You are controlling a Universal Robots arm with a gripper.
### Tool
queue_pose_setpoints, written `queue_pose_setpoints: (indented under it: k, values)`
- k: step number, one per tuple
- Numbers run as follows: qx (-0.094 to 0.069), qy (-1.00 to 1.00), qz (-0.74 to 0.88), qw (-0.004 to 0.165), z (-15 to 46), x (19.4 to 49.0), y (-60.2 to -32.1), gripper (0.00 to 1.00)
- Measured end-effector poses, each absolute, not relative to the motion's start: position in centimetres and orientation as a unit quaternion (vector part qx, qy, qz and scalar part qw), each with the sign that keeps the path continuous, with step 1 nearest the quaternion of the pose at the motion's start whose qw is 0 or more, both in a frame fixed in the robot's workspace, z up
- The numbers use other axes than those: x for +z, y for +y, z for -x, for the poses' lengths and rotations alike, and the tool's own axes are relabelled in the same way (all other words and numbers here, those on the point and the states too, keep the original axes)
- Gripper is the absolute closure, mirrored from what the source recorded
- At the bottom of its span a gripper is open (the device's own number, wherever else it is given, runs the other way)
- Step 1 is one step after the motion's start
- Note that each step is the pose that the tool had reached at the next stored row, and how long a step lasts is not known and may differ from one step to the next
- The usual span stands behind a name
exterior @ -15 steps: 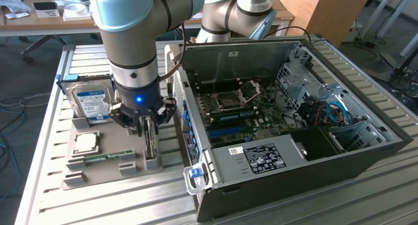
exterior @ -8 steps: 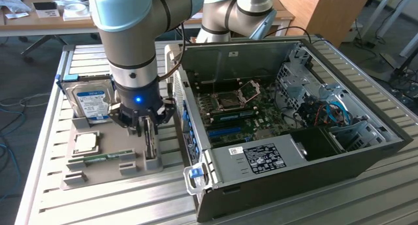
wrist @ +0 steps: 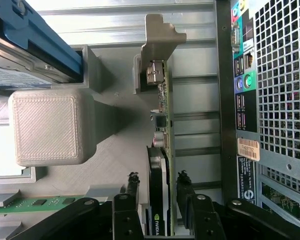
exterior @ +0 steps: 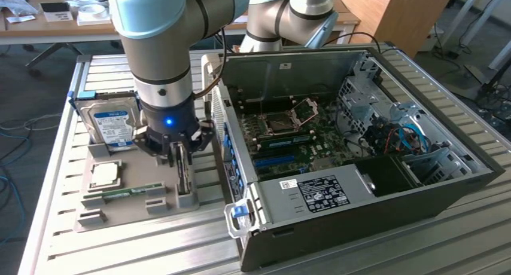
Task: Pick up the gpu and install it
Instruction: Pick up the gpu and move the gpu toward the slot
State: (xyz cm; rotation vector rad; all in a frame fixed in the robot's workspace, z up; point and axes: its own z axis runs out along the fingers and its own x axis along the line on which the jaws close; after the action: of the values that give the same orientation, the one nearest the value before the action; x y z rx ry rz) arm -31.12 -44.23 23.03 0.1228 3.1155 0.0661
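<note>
The gpu (wrist: 160, 150) stands on edge in its grey holder (exterior: 128, 218), at 9 o'clock from the open computer case (exterior: 383, 221). The gripper (wrist: 158, 176) straddles it, jaws spread, apparently not yet pinching. Lifting and installation remain undone.

Around me: a parts tray, a drive and an open tower on a slatted bench.

I see a silver hard drive with a blue label (exterior: 112, 121) standing on edge in a slot at the back of the grey printed parts tray (exterior: 140, 170). A square silver processor chip (exterior: 105, 174) lies flat in its pocket, with a small green memory stick (exterior: 128, 193) just beside it. At the exterior view's right, a black computer tower (exterior: 359, 227) lies on its side, open, with its green motherboard (exterior: 295, 143) exposed. All of it sits on the ribbed aluminium table (exterior: 160, 251).
</note>
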Motion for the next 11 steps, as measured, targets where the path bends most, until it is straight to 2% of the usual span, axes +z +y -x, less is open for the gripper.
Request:
queue_pose_setpoints:
  k: [1,2,3,5,11]
  values:
    - [0.021,0.999,-0.039,0.011,31.12,23.03,-44.23,0.63]
    - [0.021,0.999,-0.039,0.011,31.12,23.04,-44.23,0.63]
    - [0.021,0.999,-0.039,0.011,31.12,23.04,-44.23,0.69]
    - [0.021,0.999,-0.039,0.011,31.12,23.04,-44.23,0.73]
    - [0.021,0.999,-0.039,0.011,31.12,23.04,-44.23,0.73]
